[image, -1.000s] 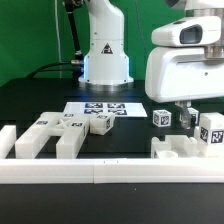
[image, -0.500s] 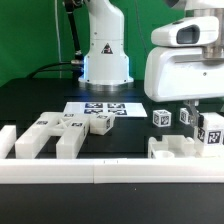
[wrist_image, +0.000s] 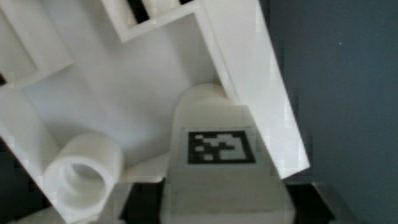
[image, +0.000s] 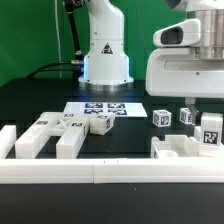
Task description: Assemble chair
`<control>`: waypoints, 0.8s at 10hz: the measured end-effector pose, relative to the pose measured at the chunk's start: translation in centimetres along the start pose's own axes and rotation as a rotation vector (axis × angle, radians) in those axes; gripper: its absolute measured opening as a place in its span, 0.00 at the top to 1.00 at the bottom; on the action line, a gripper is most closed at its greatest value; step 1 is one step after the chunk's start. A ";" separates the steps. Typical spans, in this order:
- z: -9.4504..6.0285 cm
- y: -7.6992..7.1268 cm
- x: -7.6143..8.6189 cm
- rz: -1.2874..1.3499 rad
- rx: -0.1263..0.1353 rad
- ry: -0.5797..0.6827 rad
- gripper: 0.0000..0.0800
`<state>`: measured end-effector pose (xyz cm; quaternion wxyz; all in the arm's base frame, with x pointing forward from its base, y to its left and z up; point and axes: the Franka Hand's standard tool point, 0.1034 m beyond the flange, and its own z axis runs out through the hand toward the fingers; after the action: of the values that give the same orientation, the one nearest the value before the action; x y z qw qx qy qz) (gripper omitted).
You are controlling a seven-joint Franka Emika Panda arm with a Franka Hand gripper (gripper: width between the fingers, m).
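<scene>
**Status:** early stage. One bar of the chair stands in the socket of its mating part.

**Claw:** the claw (wrist_image: 221, 193) stands roughly half open. In the wrist view its dark pads (wrist_image: 146, 200) sit against both sides of a tagged bar (wrist_image: 221, 120). I judge the bar gripped.

**Location of the bar:** at the exterior view's right, low over the table (image: 130, 140) and in the socket of a notched block (image: 172, 146).

**Other parts:**
- One small cube (image: 161, 117) and a second cube (image: 187, 117) lie loose just behind the notched block, apart from each other.
- A group of larger pieces (image: 45, 137) lies at the exterior view's left. It is near the marker board (image: 100, 108) and behind the front rail (image: 100, 172).

**Outstanding:** every joint, as far as can be seen. The bar has to be screwed into its mating part. The cubes and the left-hand pieces are untouched.

**Judgement:** very little of the assembly is done.
</scene>
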<state>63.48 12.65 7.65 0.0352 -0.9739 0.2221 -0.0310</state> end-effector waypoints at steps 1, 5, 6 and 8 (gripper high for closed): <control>0.1 -0.1 0.0 0.118 0.006 0.013 0.64; 0.1 -0.1 -0.1 0.493 0.021 -0.002 0.64; 0.1 -0.1 -0.1 0.542 0.023 -0.005 0.64; 0.1 -0.1 -0.1 0.693 0.023 -0.007 0.64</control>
<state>63.41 12.80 7.55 0.0553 -0.8401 0.5393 -0.0165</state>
